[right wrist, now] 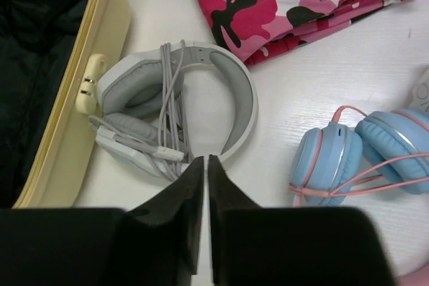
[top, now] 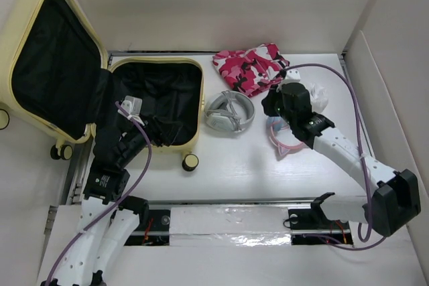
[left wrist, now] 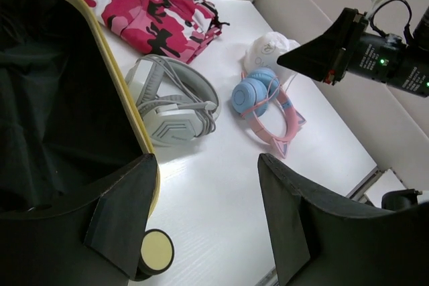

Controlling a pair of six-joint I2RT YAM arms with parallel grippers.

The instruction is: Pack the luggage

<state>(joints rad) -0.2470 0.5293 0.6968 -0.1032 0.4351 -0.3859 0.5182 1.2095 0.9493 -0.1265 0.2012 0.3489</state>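
**Left arm (top: pixel 107 165) and right arm (top: pixel 342 149) at the open luggage (top: pixel 199 108)**

*Top view.* Both arms rise from the near edge of the desk (top: pixel 228 179). The luggage lies open at the left edge. Its lower shell is flat and its lid is tilted up towards the far left corner, with black lining showing in both halves. The left arm reaches over the lower shell's near rim. A grey headset (top: pixel 229 113) lies just right of the shell. A pink camouflage garment (top: pixel 251 66) lies at the far edge. Pink-and-blue headphones (top: pixel 281 142) lie towards the right edge, partly hidden by the right arm's wrist.

*Left wrist view.* The left gripper (left wrist: pixel 208 216) stands wide open and empty. One finger is over the shell's rim and lining, the other over bare desk. A wheel (left wrist: pixel 155 251) shows beside the first finger.

*Right wrist view.* The right gripper (right wrist: pixel 204 165) is closed, its fingers pressed together with nothing between them. The tips line up with the grey headset's band in the picture but are well above it, not touching it. The headphones lie to the right and the garment lies beyond.
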